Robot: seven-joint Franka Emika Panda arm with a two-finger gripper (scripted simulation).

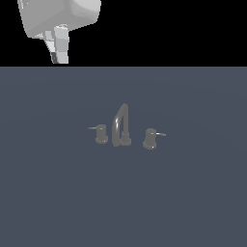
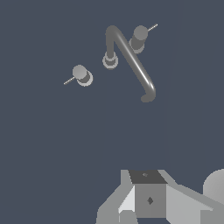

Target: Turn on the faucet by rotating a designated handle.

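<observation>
The faucet [image 1: 121, 126] stands on the grey floor in the middle of the exterior view, its arched spout [image 2: 133, 61] rising between two knobs. The handle [image 1: 101, 133] is the small upright knob on the exterior view's left, with a thin pale rod pointing away from the spout; it also shows in the wrist view [image 2: 82, 74]. My gripper [image 1: 59, 57] hangs high at the upper left of the exterior view, far above and off to the side of the faucet. Its fingers [image 2: 148, 199] look pressed together with nothing between them.
The matching upright knob [image 1: 150, 138] sits on the other side of the spout, with its rod pointing to the exterior view's right; it also shows in the wrist view [image 2: 139, 37]. A flat dark grey floor [image 1: 123, 202] runs all around the faucet.
</observation>
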